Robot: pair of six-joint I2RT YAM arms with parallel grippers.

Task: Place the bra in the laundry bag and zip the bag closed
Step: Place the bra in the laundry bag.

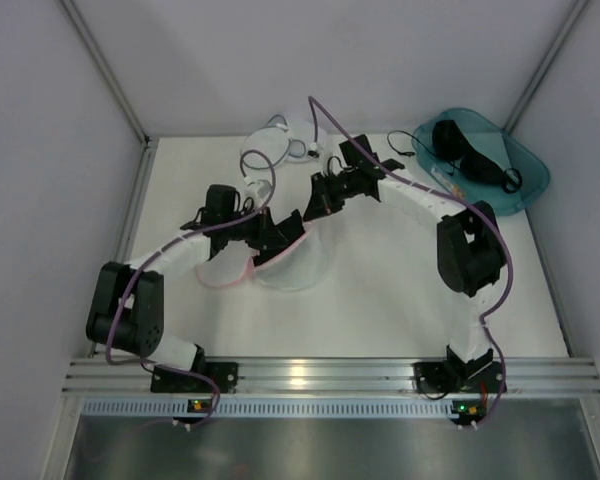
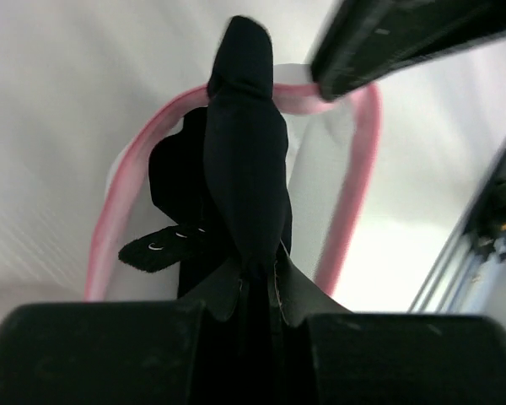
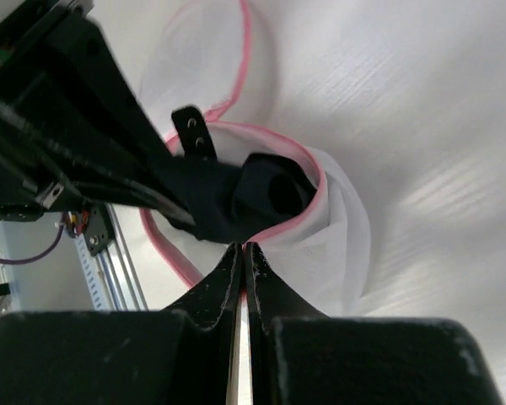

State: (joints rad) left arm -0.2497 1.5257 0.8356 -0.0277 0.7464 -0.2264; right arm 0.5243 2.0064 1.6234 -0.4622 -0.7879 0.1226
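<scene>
The left gripper (image 2: 257, 291), clenched on the black bra (image 2: 244, 169), holds it in the mouth of a pink-rimmed mesh bag (image 3: 341, 236), while the right gripper (image 3: 243, 263), pinched shut at the rim, reaches in from the opposite side at mid-table.

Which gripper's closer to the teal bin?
Right. The right gripper is mid-table, left of the teal bin; the left gripper is farther left, beyond the right one.
</scene>
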